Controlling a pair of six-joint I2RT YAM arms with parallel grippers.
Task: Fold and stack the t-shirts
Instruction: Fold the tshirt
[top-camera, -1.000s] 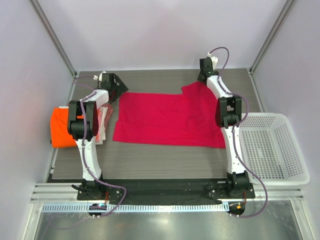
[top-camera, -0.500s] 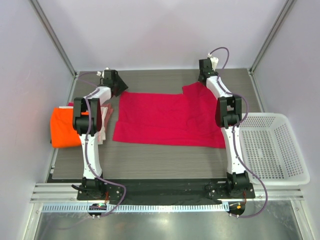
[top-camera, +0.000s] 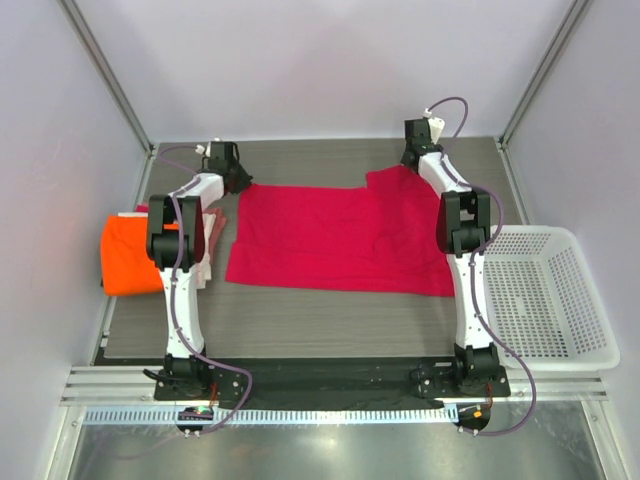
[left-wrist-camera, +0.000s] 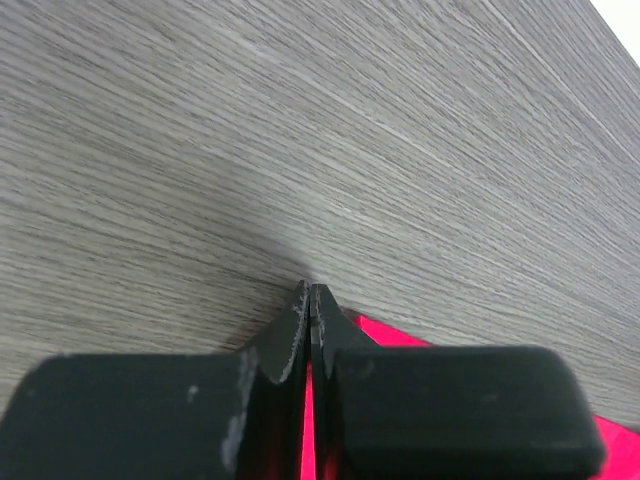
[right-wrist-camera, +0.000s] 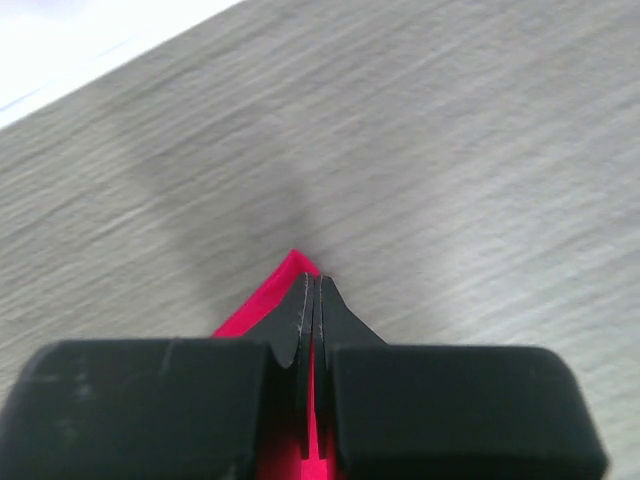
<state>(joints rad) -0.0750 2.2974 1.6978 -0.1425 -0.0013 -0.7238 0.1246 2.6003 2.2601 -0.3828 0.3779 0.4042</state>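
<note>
Grey table (top-camera: 330, 322), laid with shirts.
A crimson t-shirt (top-camera: 330, 240) is spread centrally; an orange t-shirt (top-camera: 122, 257) and pale pink t-shirt (top-camera: 212, 232) are placed left.

Table (top-camera: 330, 310): grey wood-grain top, directly beneath the left claw (left-wrist-camera: 308, 292) and the right claw (right-wrist-camera: 313, 282), and extending beyond both tips.

Basket (top-camera: 548, 362): white plastic lattice, to the right of the right claw and nearer than it, well apart.

Back wall (top-camera: 320, 70): pale, plain, beyond both claws.

Frame posts: one (top-camera: 108, 75) beyond and left of the left claw, one (top-camera: 540, 70) beyond and right of the right claw.

Black base plate (top-camera: 330, 375), white slotted strip (top-camera: 330, 413) and metal sheet (top-camera: 330, 450): at the near edge, well behind both claws.
</note>
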